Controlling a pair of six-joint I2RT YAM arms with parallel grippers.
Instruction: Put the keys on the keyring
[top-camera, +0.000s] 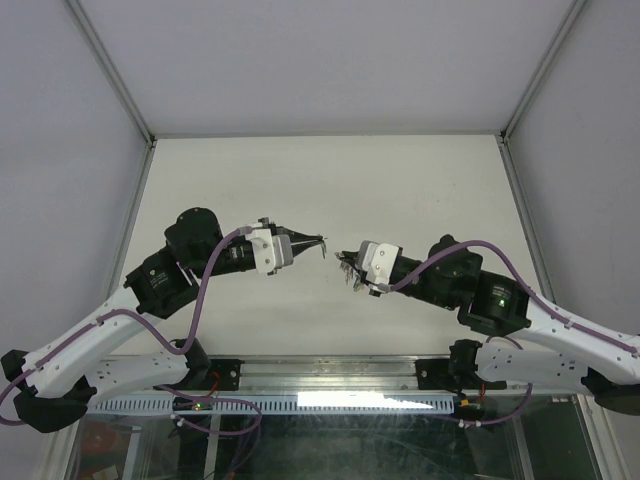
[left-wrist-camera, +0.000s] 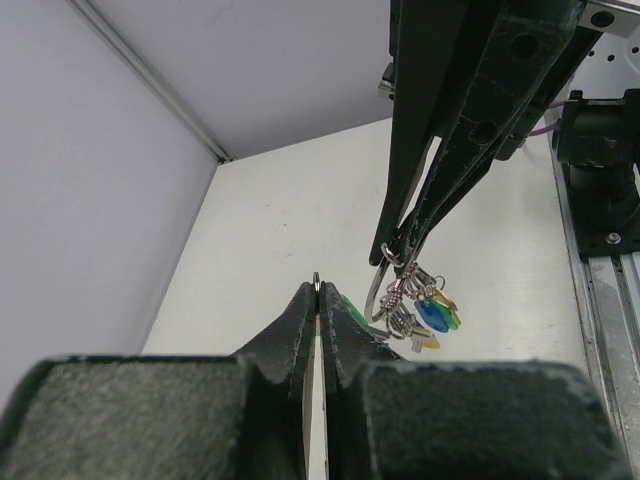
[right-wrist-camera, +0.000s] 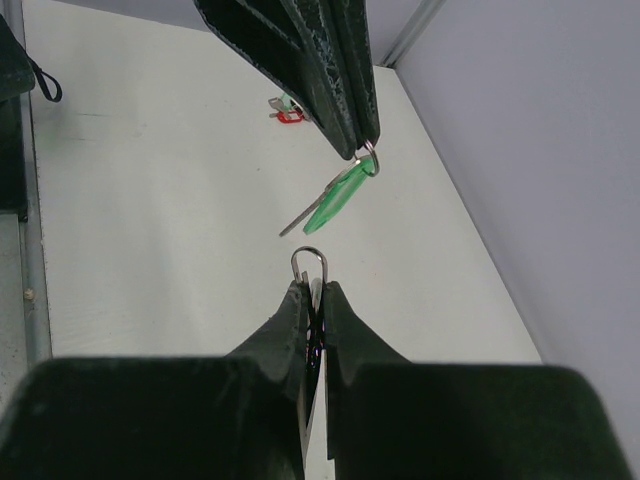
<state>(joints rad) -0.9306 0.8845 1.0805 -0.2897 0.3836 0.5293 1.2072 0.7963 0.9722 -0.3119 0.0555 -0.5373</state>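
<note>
Threading looks undone: right gripper (right-wrist-camera: 312, 290) pinches thin silver wire keyring (right-wrist-camera: 309, 249), lower centre. Left gripper (right-wrist-camera: 362, 150) clamps green-tagged silver key (right-wrist-camera: 335, 200) above.

left gripper (top-camera: 320, 243) and right gripper (top-camera: 344, 262) point nearly tip to tip above the table (top-camera: 400, 190), the right one gripping the keyring (top-camera: 347, 277).

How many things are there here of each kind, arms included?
robot arms: 2 (left arm, right arm)
keyring carrying tagged keys: 1
green-tagged key held alone: 1
red-tagged key on the table: 1
Total: 5
</note>
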